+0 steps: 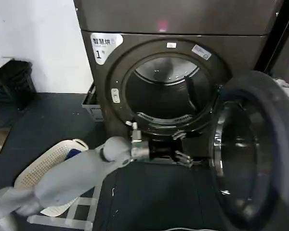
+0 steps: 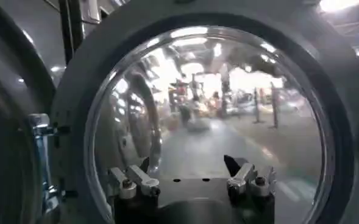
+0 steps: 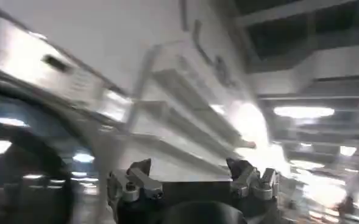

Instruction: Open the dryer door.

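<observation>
From the head camera I see the dryer [image 1: 183,29] with its round drum mouth uncovered. The door [image 1: 253,149] stands swung wide on the right, its inner glass facing the opening. My left gripper [image 1: 183,147] reaches out low before the drum's lower rim, just beside the door's near edge, jaws spread and holding nothing. A pale basket [image 1: 48,166] lies on the floor at left.

On the left wrist camera, the door [image 2: 75,91] faces me, the spread fingers [image 2: 133,179] before its glass.

On the right wrist camera, the right gripper [image 3: 191,179] has its jaws apart and holds nothing.
</observation>
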Controlling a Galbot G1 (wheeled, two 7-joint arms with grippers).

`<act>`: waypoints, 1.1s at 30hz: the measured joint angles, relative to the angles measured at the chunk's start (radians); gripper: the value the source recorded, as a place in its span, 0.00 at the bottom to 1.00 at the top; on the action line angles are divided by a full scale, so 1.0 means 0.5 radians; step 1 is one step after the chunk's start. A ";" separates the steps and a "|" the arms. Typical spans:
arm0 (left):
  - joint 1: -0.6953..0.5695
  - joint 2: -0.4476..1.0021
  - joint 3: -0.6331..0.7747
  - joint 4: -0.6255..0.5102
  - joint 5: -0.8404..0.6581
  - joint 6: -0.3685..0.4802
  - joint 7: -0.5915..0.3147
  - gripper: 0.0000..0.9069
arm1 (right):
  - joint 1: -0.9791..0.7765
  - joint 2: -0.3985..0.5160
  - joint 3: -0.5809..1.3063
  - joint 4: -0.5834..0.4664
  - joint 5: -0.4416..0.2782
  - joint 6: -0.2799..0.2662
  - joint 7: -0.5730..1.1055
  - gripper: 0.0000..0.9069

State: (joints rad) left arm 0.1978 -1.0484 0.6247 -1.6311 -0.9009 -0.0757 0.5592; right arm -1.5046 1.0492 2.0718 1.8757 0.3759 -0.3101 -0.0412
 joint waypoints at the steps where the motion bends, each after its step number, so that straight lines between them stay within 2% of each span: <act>1: -0.021 -0.029 0.017 0.021 -0.006 0.001 -0.006 1.00 | -0.017 -0.012 0.040 -0.015 0.000 -0.006 -0.014 1.00; 9: -0.184 -0.234 0.086 0.215 -0.003 -0.002 -0.007 1.00 | -0.119 -0.068 0.286 -0.087 0.002 -0.028 -0.117 1.00; 19: -0.284 -0.479 0.159 0.457 0.054 -0.015 -0.015 1.00 | -0.119 -0.068 0.303 -0.111 -0.008 -0.022 -0.155 1.00; 28: -0.356 -0.671 0.199 0.590 0.061 -0.022 -0.066 1.00 | -0.141 -0.078 0.322 -0.155 -0.018 0.046 -0.172 1.00; 33: -0.366 -0.754 0.189 0.602 0.061 -0.016 -0.190 1.00 | -0.142 -0.079 0.322 -0.151 -0.051 0.083 -0.171 1.00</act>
State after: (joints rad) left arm 0.0150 -1.4256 0.7193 -1.3302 -0.8701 -0.0835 0.4642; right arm -1.5755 1.0099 2.2328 1.8001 0.3506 -0.2687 -0.1265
